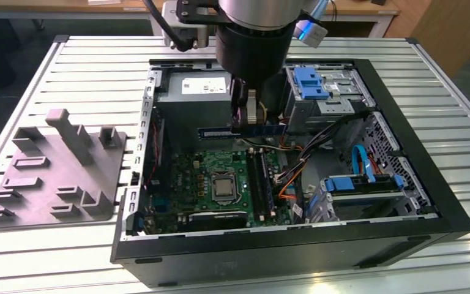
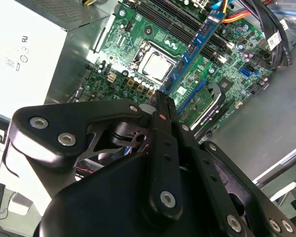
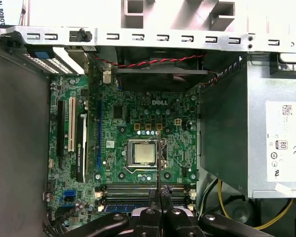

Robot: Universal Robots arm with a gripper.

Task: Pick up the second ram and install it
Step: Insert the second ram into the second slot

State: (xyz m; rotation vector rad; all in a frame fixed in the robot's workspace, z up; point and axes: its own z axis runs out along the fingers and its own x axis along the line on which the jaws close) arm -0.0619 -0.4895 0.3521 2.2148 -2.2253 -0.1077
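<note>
My gripper (image 1: 242,124) hangs inside the open computer case (image 1: 431,190), shut on the second ram (image 1: 243,130), a thin blue-green stick held level above the back edge of the green motherboard (image 1: 210,168). The second wrist view has the ram (image 2: 195,47) running out from the fingertips (image 2: 160,98) over the board. It is edge-on in the first wrist view (image 3: 158,173), rising from my gripper (image 3: 158,197) across the black memory slots (image 3: 133,189). In the exterior view the stick lies crosswise to those slots (image 1: 257,177) and clear of them.
A grey slotted holder block (image 1: 51,168) lies on the slatted table at the exterior view's left. Inside the case are the power supply (image 1: 194,89), a drive cage with blue clips (image 1: 310,82), loose cables (image 1: 317,144) and the processor socket (image 1: 222,187).
</note>
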